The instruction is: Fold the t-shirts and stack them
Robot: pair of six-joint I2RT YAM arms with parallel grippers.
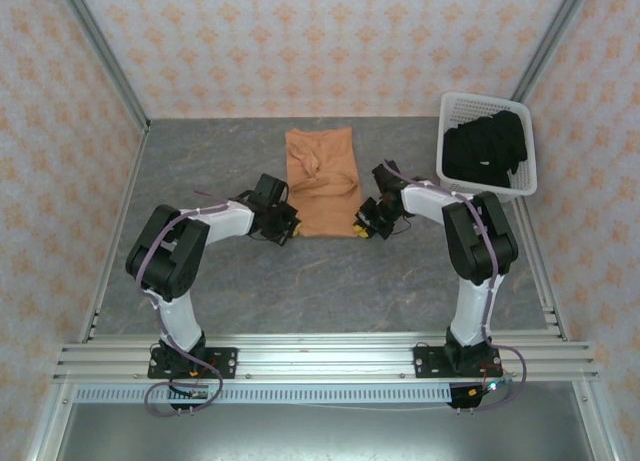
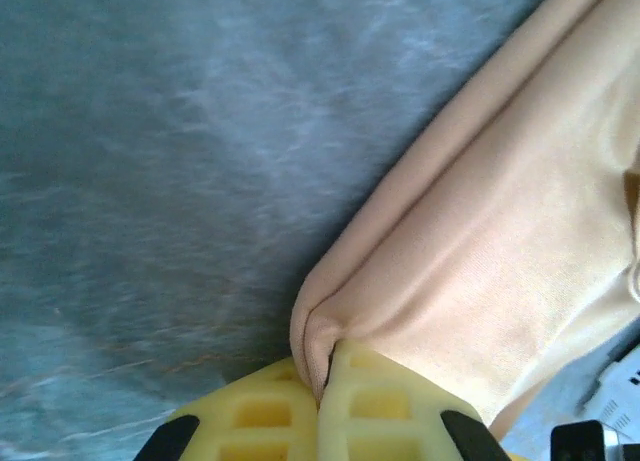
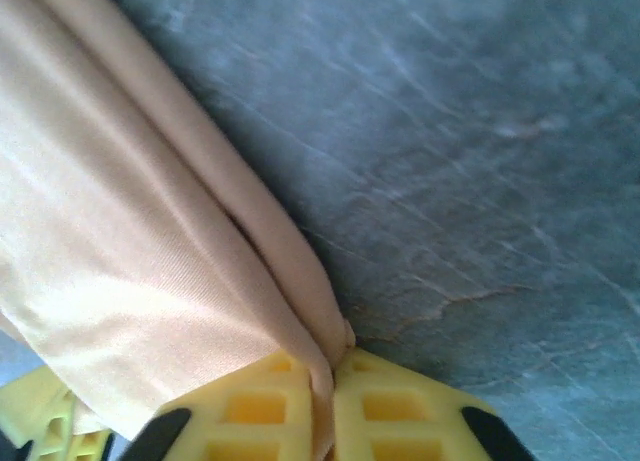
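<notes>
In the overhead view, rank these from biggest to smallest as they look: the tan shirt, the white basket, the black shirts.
1. White basket and tan shirt: the basket looks bigger.
2. Black shirts: smallest, fitting inside the basket.

My table (image 1: 330,281) is a grey surface with pale marbled veins, and up close (image 2: 150,181) (image 3: 480,131) I see fine light streaks running through it. A white plastic lattice basket (image 1: 480,188) sits at its far right corner. Peach wallpaper (image 1: 320,41) with small orange motifs encloses three sides. Aluminium rails (image 1: 320,356) run across the near edge.
</notes>
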